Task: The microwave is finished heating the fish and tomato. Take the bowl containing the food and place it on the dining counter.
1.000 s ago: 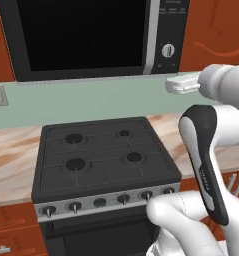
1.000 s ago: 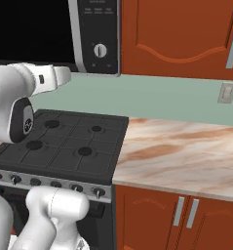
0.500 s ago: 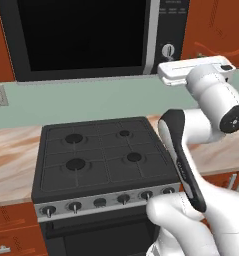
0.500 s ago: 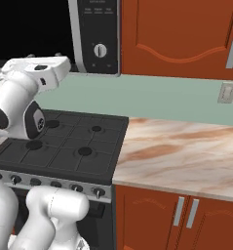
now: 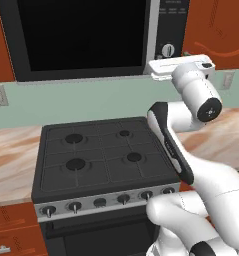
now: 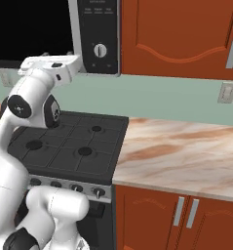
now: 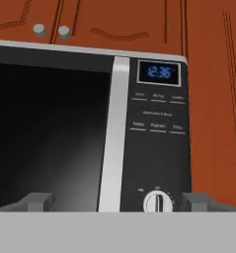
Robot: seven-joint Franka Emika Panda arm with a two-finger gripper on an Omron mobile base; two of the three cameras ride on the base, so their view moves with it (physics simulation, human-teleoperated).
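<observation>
The large black-fronted microwave (image 5: 91,37) with its dark glass door is seen mounted above the black gas stove (image 5: 103,162), and its door is shut. The wide white bowl with the fish and tomato is presumably still inside, but nothing can be made out through the dark glass. The two-finger gripper (image 7: 117,201) is raised level with the lower right of the appliance, near the grey vertical door handle strip (image 7: 110,133) and the round white knob (image 7: 156,201); in the hand view its two grey finger tips (image 7: 38,201) are held spread wide apart, with nothing between them. The step in hand is judged to be opening the door, with the task barely begun. For this to be done well, the handle strip should be centred between the tips before the jaws are closed, and the knob and the control panel beside it should be kept clear. The pull is best made along the arc of the hinge, which is presumably on the far left, and the door should be swung fully wide so that the bowl can later be reached level.
</observation>
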